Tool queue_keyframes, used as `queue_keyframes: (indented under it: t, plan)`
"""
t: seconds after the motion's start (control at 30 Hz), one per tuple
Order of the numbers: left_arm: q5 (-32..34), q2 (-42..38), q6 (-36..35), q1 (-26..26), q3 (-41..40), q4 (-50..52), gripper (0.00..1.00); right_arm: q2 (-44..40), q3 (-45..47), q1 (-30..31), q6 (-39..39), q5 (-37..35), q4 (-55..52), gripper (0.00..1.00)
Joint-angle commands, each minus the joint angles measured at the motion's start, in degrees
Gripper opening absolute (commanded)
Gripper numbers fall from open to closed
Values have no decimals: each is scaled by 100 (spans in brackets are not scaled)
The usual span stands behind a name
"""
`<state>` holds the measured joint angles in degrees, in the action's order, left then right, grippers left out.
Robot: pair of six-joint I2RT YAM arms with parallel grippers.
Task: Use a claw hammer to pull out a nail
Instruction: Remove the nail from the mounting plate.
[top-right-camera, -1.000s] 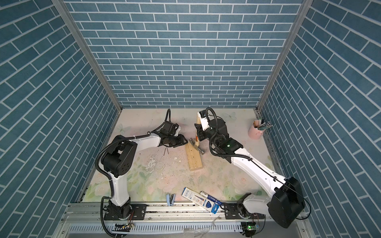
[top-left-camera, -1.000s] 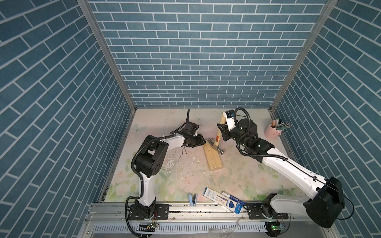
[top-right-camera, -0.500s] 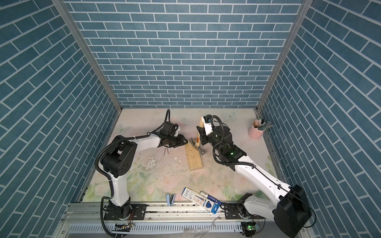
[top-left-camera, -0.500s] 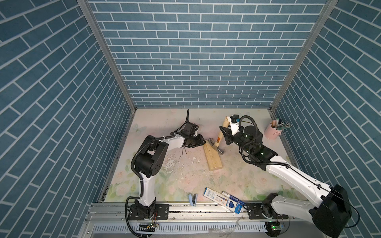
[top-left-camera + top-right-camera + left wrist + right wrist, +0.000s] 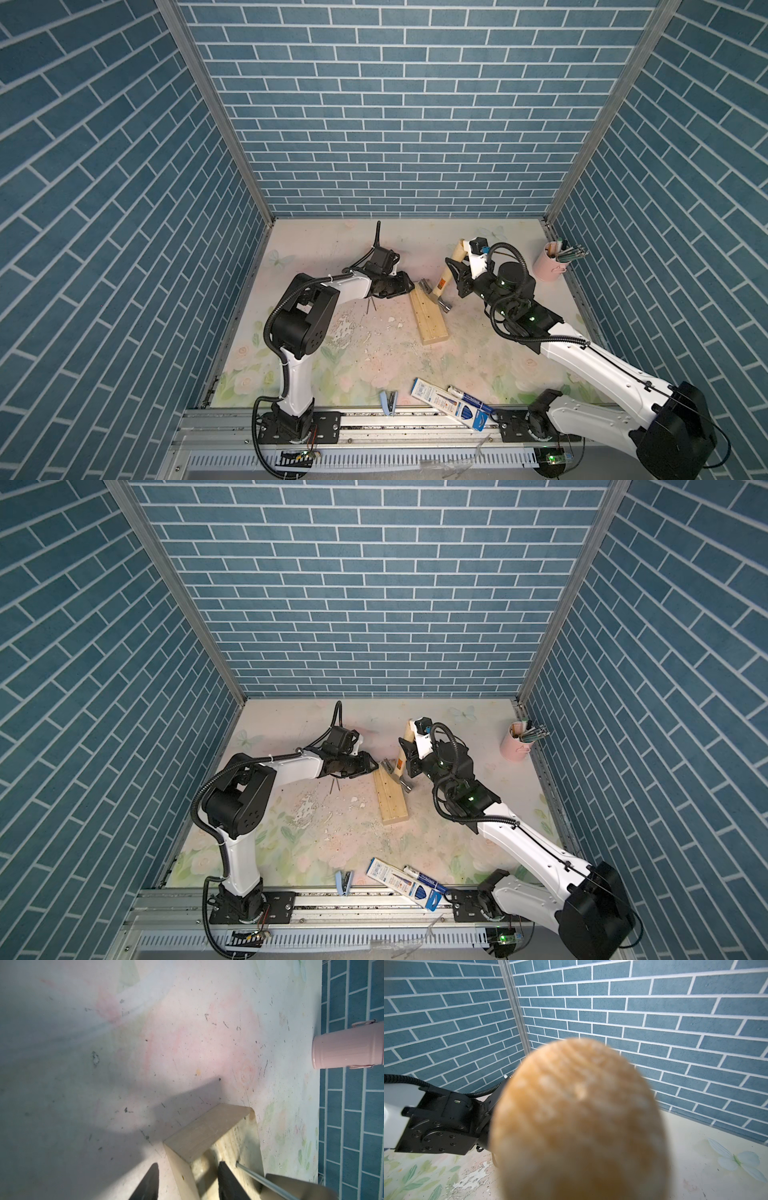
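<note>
**Inspector:** Since last check, your right arm has swung toward four o'clock; right gripper (image 5: pixel 452 271) clamped on the hammer (image 5: pixel 440 283), head at the twelve-o'clock end of the block (image 5: pixel 429 318).

**Operator:** Left gripper (image 5: pixel 406 286)?

**Inspector:** Jaws apart, astride the block. Levering step, I judge: rock the handle back steadily.

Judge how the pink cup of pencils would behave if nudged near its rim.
The pink cup stands upright, taller than wide, so a nudge near the rim would probably tip it rather than slide it. The pencils lean out one side, likely biasing a fall that way. Its glossy wall looks rigid, perhaps slippery.
</note>
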<state>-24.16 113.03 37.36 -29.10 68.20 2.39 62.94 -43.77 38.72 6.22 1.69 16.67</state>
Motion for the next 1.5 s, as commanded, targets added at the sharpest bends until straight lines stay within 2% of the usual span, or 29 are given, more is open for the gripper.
queue_keyframes:
  t: [0.0,1.47]
  plan:
    - [299,244,-8,-28,-330,921,46,25,245,65,591,296,-602,0]
    - [263,303,20,-26,-343,892,46,-664,1421,111,687,279,-304,0]
